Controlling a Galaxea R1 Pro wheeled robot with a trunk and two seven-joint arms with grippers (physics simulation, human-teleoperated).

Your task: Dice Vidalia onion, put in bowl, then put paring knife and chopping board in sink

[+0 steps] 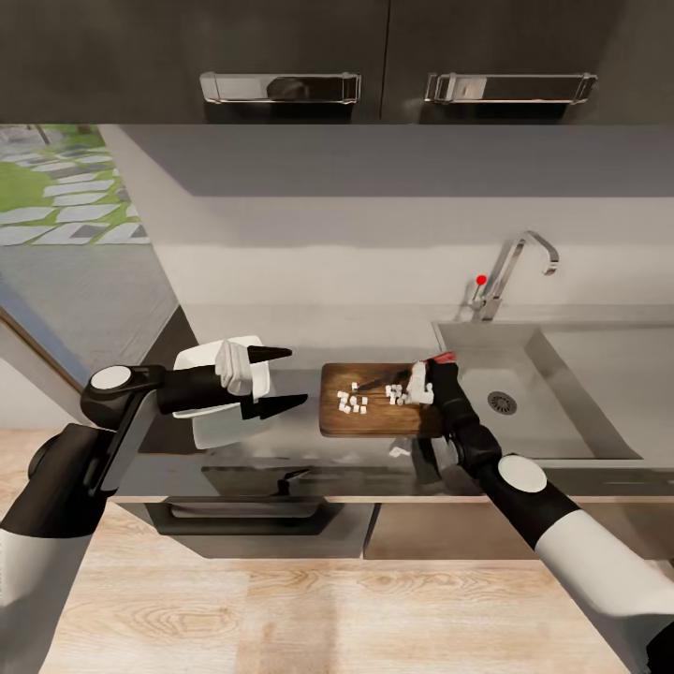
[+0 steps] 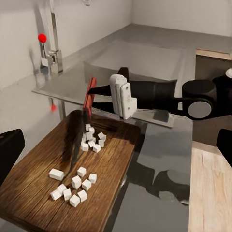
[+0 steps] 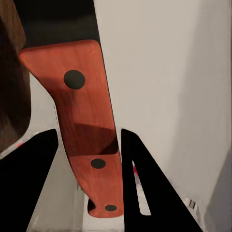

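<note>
The dark wooden chopping board (image 1: 374, 423) (image 2: 34, 188) lies on the countertop (image 1: 300, 329), just left of the sink (image 1: 571, 412). Two clusters of white diced onion (image 1: 353, 402) (image 2: 73, 189) sit on it. My right gripper (image 1: 432, 367) (image 2: 102, 102) (image 3: 89, 145) is shut on the paring knife's red-brown handle (image 3: 87, 121) (image 2: 89, 96). The dark blade (image 2: 75, 140) slants down onto the board beside the far cluster of dice (image 2: 93, 140). My left gripper (image 1: 273, 379) hangs open above the white bowl (image 1: 201, 360), left of the board, with nothing between its fingers.
A chrome tap (image 1: 513, 267) with a red knob (image 1: 481, 279) stands behind the sink basin and its round drain (image 1: 502, 403). Black upper cabinets with chrome handles (image 1: 281, 87) hang overhead. Light wood floor (image 1: 328, 608) lies below the counter's front edge.
</note>
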